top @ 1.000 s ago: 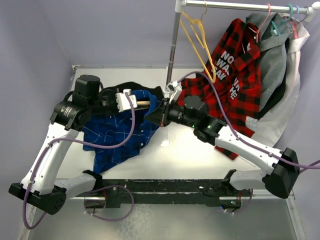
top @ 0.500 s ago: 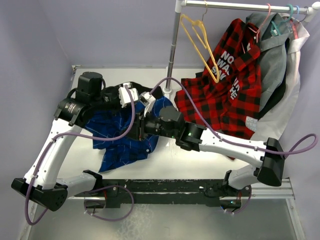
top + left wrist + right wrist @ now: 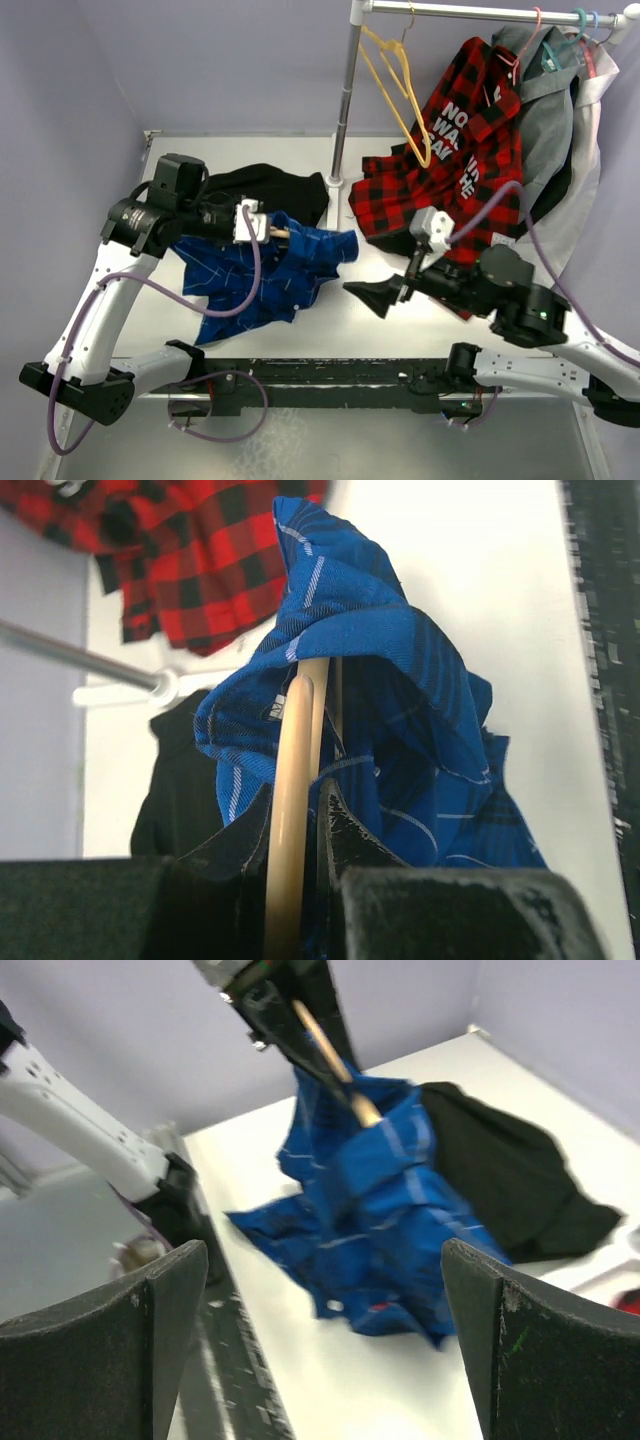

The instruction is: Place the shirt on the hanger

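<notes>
Top camera, far left: the left gripper (image 3: 262,228) reaches in over the table (image 3: 330,325) with its jaws clamped on the hanger (image 3: 282,233), a tan bar that pokes out to the right. The shirt (image 3: 265,270) is draped over that bar's far end. It is bunched up there, and its lower part is spread on the table below the gripper.

The left wrist view backs that up. The bar runs straight up between the dark fingers (image 3: 345,855), and blue cloth sits like a hood over its tip, with folds falling down both sides. Only this bar of the hanger and a thinner one beside it show; the rest is buried in cloth.

Just behind the shirt a black garment (image 3: 275,183) lies crumpled on the table, right up against the blue edge.

In the middle, the rack pole (image 3: 345,100) stands at the back, and yellow hangers (image 3: 400,90) dangle from the rail (image 3: 480,12).

In front of them the right gripper (image 3: 372,296) is high over bare table, to the right of the shirt and apart from it. Its jaws are spread wide with nothing between them. Its own camera looks across between the black fingers (image 3: 100,1360) at the shirt and the bar going into it.

Far right, a red plaid shirt (image 3: 455,140) hangs from the rail with its lower part lying on the table. A grey garment (image 3: 555,110) hangs beside it.
</notes>
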Controlling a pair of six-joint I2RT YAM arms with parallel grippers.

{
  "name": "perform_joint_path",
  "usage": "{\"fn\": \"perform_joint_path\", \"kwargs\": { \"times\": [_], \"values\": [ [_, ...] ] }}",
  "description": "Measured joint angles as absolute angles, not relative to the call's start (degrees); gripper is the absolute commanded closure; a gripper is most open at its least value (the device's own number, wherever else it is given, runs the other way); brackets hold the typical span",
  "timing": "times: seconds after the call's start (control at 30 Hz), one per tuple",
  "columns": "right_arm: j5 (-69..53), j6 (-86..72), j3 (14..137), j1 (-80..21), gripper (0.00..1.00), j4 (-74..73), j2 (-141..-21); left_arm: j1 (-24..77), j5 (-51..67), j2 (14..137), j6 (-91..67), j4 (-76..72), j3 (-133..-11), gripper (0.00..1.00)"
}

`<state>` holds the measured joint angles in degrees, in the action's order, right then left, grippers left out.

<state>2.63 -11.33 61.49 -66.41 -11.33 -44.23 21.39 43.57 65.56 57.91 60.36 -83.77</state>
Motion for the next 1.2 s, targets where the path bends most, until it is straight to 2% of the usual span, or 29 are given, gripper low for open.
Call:
{"fn": "perform_joint_path", "kwargs": {
  "times": [0.13, 0.33, 0.57, 0.73, 1.0, 1.07, 1.13, 1.2],
  "values": [
    [3.6, 2.3, 64.0, -66.4, 0.0, -19.8, -41.1, 21.4, 48.8, 65.6, 66.7, 71.5, -86.2, 1.0],
    [-0.9, 19.7, 66.3, -66.4, 0.0, -29.8, -49.3, 21.4, 52.6, 65.6, 74.4, 81.5, -89.1, 1.0],
    [-1.1, 31.3, 63.2, -68.8, 0.0, -27.7, -57.8, 21.4, 54.5, 65.6, 77.6, 86.0, -89.1, 1.0],
    [-3.5, 33.2, 63.2, -69.1, 0.0, -23.9, -60.5, 21.4, 54.5, 65.6, 77.6, 86.0, -89.1, 1.0],
    [-4.1, 30.6, 59.0, -69.1, 0.31, -11.1, -63.0, 21.4, 54.6, 65.5, 77.1, 85.7, -89.0, 1.0],
    [-4.0, 29.2, 58.3, -69.1, 0.4, -8.8, -63.2, 21.4, 54.6, 65.3, 77.1, 85.4, -88.9, 1.0],
    [-4.2, 27.8, 58.2, -69.1, 0.54, -7.2, -63.1, 21.4, 54.6, 65.1, 77.1, 85.2, -88.8, 1.0],
    [-4.5, 26.3, 58.2, -69.1, 0.61, -6.2, -63.0, 21.4, 54.7, 64.8, 77.1, 84.9, -88.6, 1.0]
  ]
}}
